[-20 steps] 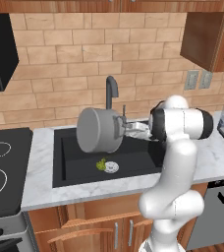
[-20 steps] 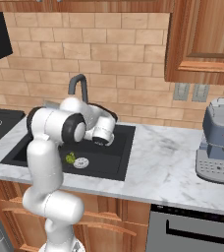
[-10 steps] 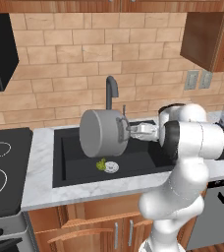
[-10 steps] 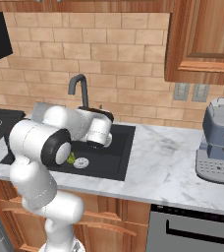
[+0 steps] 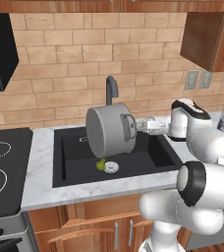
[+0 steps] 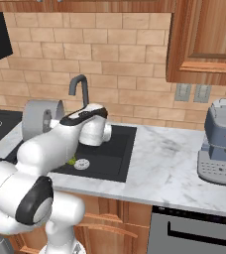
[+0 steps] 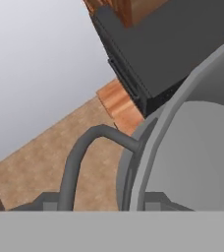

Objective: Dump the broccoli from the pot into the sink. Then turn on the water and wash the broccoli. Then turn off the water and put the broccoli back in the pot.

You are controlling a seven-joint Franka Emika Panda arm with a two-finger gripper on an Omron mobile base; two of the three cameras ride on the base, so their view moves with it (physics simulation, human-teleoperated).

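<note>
The grey pot [image 5: 110, 132] hangs tipped on its side above the black sink [image 5: 74, 158], its base facing the left base camera. My gripper [image 5: 136, 125] is shut on the pot at its right loop handle. In the hand view the pot's rim and inside [image 7: 197, 147] fill the right half, with the loop handle [image 7: 82, 150] to their left. The small yellow-green broccoli [image 5: 100, 165] lies on the sink floor beside the round silver drain [image 5: 111, 168]. From the right I see the pot [image 6: 37, 119], the broccoli [image 6: 71, 160] and the sink [image 6: 114, 149]. No water runs.
A dark gooseneck faucet [image 5: 111, 89] stands behind the pot. The black stovetop [image 5: 1, 162] lies left of the white marble counter [image 5: 40, 162]. A grey coffee machine [image 6: 222, 141] sits on the counter far right. Wall cabinets hang above.
The pot has shifted slightly to the right over the sink while my arm's elbow swung outward and toward the cameras. The broccoli has stayed beside the drain.
</note>
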